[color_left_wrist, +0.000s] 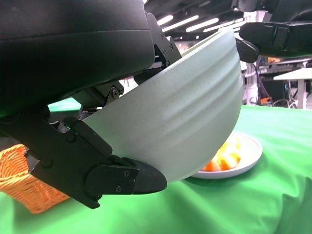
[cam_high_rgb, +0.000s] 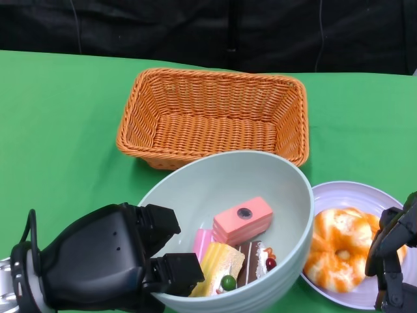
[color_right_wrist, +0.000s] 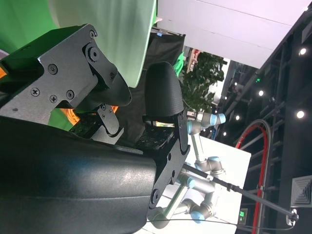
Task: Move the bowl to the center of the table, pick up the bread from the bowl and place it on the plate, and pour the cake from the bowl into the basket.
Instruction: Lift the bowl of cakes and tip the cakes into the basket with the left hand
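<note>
The bowl (cam_high_rgb: 287, 195), pale green, is sitting lifted off the cloth and tilting, its mouth facing the camera in the head view and its far rim overlapping the near edge of the basket (cam_high_rgb: 215, 114). Inside it the cake (cam_high_rgb: 242, 220) pieces are lying toward the low side: a pink block, a yellow roll with a green ball on it, and a dark slice with red dots. The left hand (cam_high_rgb: 114, 257) is gripping the bowl at its near left rim, fingers (color_left_wrist: 124, 179) pressing under the outer wall in the left wrist view while other parts are clamping the rim from above. The bread (cam_high_rgb: 339, 248), an orange and white ring, is lying on the plate (cam_high_rgb: 352, 192), which is sitting just right of the bowl and partly tucked under its side. The right hand (cam_high_rgb: 391, 261) is hanging at the plate's right edge, close to the bread, its fingers (color_right_wrist: 163, 97) apart and holding nothing. The basket and the plate are resting on the green table (cam_high_rgb: 58, 124)
</note>
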`<state>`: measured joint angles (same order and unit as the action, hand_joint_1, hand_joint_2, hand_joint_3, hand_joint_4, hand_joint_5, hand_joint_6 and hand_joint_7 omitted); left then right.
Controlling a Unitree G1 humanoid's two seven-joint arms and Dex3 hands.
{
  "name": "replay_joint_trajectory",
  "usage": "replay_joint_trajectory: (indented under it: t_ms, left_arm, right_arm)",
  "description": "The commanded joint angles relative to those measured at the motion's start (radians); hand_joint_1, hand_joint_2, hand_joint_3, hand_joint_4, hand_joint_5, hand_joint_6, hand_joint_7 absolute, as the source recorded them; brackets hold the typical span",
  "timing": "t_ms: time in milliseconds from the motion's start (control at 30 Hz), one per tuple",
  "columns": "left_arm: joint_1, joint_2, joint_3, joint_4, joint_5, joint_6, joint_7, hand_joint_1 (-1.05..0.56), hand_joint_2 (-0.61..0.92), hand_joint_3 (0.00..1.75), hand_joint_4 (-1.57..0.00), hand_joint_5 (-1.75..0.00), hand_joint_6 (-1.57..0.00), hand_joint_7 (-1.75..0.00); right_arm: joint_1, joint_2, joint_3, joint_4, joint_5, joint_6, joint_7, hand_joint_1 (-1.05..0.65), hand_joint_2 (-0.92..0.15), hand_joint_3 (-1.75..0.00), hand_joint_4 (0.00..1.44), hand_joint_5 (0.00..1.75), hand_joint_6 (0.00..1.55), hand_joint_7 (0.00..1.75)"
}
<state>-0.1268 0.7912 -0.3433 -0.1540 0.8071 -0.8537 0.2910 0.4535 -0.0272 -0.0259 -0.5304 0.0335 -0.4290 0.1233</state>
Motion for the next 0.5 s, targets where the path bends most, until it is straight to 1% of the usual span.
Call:
replay_joint_trajectory:
  t_ms: [33,100,233,367,500]
  left_arm:
    - [0.021,-0.011,0.055,-0.043,-0.068,0.002,-0.063,-0.35,0.55,0.82,-1.00,-1.75,-0.78,-1.65]
    - [0.029,-0.021,0.074,-0.057,-0.103,0.003,-0.103,-0.35,0.55,0.83,-1.00,-1.75,-0.78,-1.66]
    - [0.039,-0.040,0.108,-0.080,-0.144,-0.001,-0.168,-0.34,0.49,0.94,-1.02,-1.75,-0.79,-1.64]
    - [0.043,-0.049,0.137,-0.109,-0.190,0.001,-0.239,-0.34,0.48,0.97,-1.03,-1.75,-0.80,-1.63]
    - [0.051,-0.062,0.165,-0.127,-0.252,0.004,-0.292,-0.32,0.36,1.15,-1.04,-1.75,-0.79,-1.71]
  right_arm:
    - [0.001,-0.009,-0.006,0.006,-0.004,-0.011,-0.005,0.09,-0.48,-1.43,0.87,1.75,0.66,1.65]
    - [0.001,-0.009,-0.008,0.006,-0.009,-0.012,-0.006,0.09,-0.48,-1.43,0.87,1.75,0.66,1.65]
    - [0.000,-0.006,-0.003,0.007,0.006,-0.010,-0.003,0.10,-0.48,-1.44,0.87,1.75,0.66,1.65]
    - [0.001,-0.006,-0.004,0.009,-0.014,-0.015,-0.008,0.10,-0.48,-1.44,0.87,1.75,0.66,1.66]
    - [0.001,-0.004,-0.001,0.012,-0.008,-0.016,-0.006,0.11,-0.47,-1.45,0.87,1.75,0.67,1.66]
